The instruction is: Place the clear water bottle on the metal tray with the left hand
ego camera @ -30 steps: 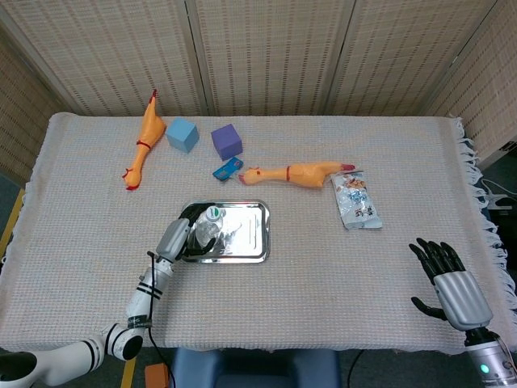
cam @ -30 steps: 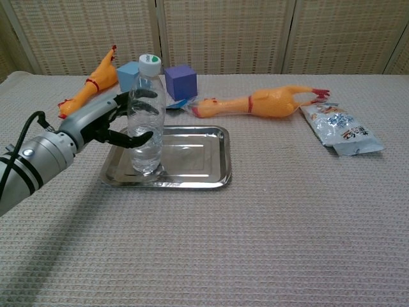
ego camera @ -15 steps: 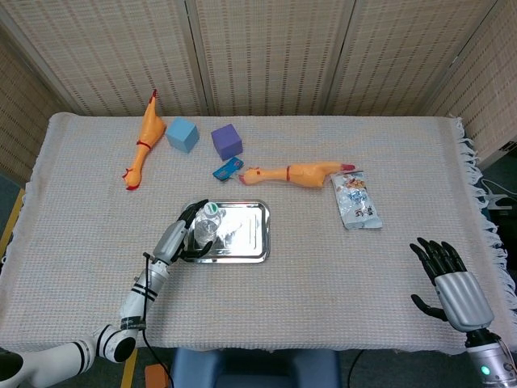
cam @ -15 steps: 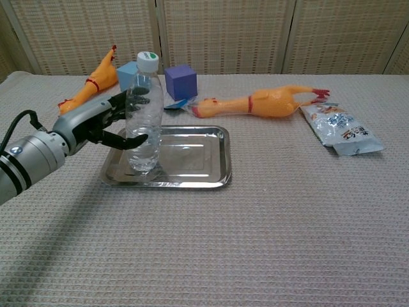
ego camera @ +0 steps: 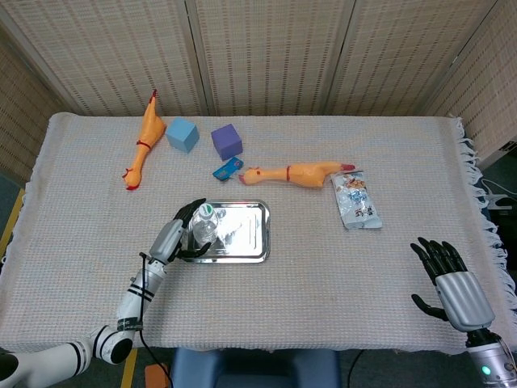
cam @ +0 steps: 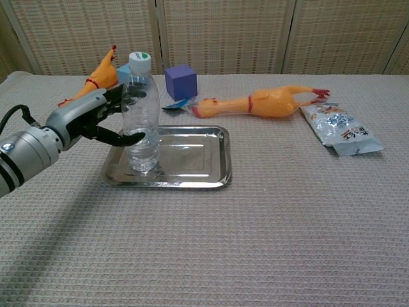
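The clear water bottle [cam: 142, 121] with a white cap stands nearly upright on the left part of the metal tray [cam: 192, 157]. My left hand [cam: 86, 119] reaches in from the left and is open around the bottle, thumb in front and fingers [cam: 117, 96] behind it. From the head view, the bottle [ego camera: 203, 225] is over the tray's [ego camera: 246, 234] left end, with the left hand [ego camera: 172, 238] open around it. My right hand [ego camera: 447, 277] hangs over the table's near right corner, fingers spread and holding nothing.
Behind the tray lie two rubber chickens [ego camera: 144, 137] [ego camera: 295, 173], a light blue cube [ego camera: 182, 134], a purple cube [ego camera: 227, 141] and a small blue item [ego camera: 228, 168]. A snack bag [ego camera: 355, 200] lies to the right.
The left hand and the bottle have shifted a little to the left over the tray's left end. The right hand has not moved.
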Robot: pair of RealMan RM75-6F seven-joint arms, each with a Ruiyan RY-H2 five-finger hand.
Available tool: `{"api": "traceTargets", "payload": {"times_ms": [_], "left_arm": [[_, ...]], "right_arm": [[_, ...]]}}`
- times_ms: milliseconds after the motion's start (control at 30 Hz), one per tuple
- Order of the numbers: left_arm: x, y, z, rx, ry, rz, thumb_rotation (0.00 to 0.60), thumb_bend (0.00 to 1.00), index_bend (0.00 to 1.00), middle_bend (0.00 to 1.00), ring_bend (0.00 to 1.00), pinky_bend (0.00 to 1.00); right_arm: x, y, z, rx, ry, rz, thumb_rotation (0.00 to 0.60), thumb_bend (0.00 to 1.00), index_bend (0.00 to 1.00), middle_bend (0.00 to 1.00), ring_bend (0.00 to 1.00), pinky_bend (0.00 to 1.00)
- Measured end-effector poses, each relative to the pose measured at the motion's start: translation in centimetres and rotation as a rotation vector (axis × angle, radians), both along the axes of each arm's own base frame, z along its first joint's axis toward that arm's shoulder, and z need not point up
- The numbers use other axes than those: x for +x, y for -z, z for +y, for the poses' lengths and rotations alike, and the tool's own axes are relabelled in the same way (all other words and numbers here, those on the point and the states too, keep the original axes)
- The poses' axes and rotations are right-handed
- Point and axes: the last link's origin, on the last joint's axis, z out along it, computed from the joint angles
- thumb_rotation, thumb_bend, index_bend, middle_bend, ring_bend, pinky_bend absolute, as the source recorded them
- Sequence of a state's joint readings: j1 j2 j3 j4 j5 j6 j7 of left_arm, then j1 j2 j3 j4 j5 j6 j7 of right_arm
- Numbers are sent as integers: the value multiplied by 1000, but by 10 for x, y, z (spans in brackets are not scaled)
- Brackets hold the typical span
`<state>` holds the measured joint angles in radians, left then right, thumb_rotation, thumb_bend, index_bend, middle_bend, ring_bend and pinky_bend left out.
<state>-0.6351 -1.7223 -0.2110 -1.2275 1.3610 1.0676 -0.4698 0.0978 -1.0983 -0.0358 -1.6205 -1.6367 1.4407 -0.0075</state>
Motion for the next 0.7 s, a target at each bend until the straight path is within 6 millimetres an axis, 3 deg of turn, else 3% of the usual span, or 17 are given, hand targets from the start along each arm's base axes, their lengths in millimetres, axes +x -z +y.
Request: {"api": "traceTargets", "payload": {"times_ms": [167, 433, 567, 700], "left_arm": [[-17, -11, -1, 20, 13, 112, 600, 319, 0, 0, 0, 0], [-70, -54, -18, 149, -17, 284, 600, 341, 0, 0, 0, 0], [-104, -85, -45, 227, -34, 393, 600, 361, 0, 0, 0, 0], [-133, -116, -92, 299, -53, 524, 600, 364, 0, 0, 0, 0]], "right_arm": [[1, 0, 2, 1, -6, 1, 600, 179, 0, 0, 0, 0], [1, 0, 2, -5, -8, 3, 600, 178, 0, 0, 0, 0], [3, 0, 1, -38, -22, 5, 600, 178, 0, 0, 0, 0], [1, 2, -1, -67, -13, 16, 600, 179, 0, 0, 0, 0]]}}
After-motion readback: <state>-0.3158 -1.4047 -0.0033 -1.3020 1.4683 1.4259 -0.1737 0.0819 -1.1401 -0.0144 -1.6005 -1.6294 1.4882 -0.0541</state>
